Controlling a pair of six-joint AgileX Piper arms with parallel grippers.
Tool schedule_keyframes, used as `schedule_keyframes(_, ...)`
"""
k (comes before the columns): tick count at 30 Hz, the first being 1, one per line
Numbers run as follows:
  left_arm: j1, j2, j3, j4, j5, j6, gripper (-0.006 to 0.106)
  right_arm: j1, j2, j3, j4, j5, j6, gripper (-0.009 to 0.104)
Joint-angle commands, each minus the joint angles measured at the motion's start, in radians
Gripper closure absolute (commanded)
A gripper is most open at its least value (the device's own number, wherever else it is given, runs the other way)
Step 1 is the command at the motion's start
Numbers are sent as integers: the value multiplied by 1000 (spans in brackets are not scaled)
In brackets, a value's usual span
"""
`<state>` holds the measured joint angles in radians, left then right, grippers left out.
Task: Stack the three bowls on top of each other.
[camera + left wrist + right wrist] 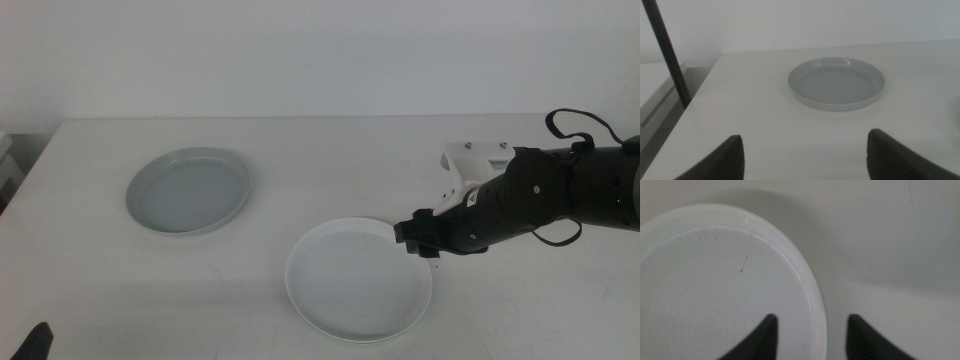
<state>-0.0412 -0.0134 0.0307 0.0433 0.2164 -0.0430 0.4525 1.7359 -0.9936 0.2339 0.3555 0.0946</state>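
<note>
Right gripper (812, 337) fingers astride white bowl (715, 290) rim, wrist view only

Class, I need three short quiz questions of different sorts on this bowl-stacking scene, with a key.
1. True or false: the right gripper straddles the rim of the white bowl, one jaw inside it and one outside.
2. Which bowl does the left gripper face? A) grey-blue bowl B) white bowl C) none
3. Fill in: the middle view shows ___ bowls on the table.

Key: 1 true; 2 A; 3 two
</note>
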Motion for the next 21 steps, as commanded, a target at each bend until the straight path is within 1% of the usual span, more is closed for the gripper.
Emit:
schedule_keyframes(1, 1, -14, -4, -3, -74, -8, 20, 2, -61, -24, 0, -19, -3, 47)
schedule_keyframes(3, 1, -14, -4, -3, -74, -8, 20, 2, -100, -35, -1, 23, -9, 41)
schedule_keyframes(6, 1, -14, -4, -3, -74, -8, 20, 0, -192, -78, -9, 133, -51, 37)
schedule_keyframes(11, 1, -14, -4, -3, -74, -8, 20, -1, -360, -174, -9, 309, -183, 37)
schedule_keyframes(16, 1, -14, -4, -3, -74, -8, 20, -1, -535, -187, 5, 381, -268, 37)
schedule_keyframes(21, 1, -14, -4, -3, -74, -8, 20, -1, -703, -185, 19, 505, -348, 37)
